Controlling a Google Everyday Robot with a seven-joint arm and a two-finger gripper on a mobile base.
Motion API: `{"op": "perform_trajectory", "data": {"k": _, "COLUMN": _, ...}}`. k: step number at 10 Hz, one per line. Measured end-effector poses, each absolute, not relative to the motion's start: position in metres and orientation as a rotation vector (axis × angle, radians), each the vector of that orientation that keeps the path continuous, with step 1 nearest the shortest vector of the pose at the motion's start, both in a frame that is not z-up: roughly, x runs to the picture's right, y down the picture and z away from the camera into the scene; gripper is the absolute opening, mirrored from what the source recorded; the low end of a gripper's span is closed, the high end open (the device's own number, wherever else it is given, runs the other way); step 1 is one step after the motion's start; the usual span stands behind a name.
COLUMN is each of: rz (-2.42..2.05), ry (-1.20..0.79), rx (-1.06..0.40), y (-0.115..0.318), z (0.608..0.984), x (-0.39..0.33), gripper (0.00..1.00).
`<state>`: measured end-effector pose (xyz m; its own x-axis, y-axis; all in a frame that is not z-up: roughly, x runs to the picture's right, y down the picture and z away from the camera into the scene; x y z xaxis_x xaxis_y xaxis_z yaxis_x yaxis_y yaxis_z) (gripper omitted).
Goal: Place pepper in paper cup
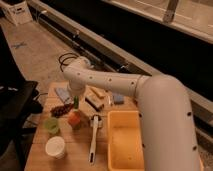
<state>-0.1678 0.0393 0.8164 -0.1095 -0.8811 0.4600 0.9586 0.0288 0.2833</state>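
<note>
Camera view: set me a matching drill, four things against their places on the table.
1 pepper
2 paper cup
3 green cup
4 yellow bin

a lower left of the view
b right of the table
c in the shut gripper, behind the orange fruit
d just behind the paper cup

Pairs: 1-c, 2-a, 3-d, 4-b

Dim warm light, soft blur throughout, white arm (110,82) brightest, gripper (76,100) shadowed over table (75,157)
</note>
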Motion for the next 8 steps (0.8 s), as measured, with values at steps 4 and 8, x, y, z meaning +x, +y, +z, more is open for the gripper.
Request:
{"op": "perform_trajectory", "data": {"k": 4, "rz": -1.622, "ry": -0.701, "rx": 0.082, "y": 0.021, "z": 0.762, "x": -0.193, "gripper": 0.00}}
{"op": "perform_trajectory", "data": {"k": 8, "rz": -1.758, "ry": -1.051, "rx": 0.614, "y": 0.039, "z": 0.665, "x": -0.217, "gripper": 0.00}}
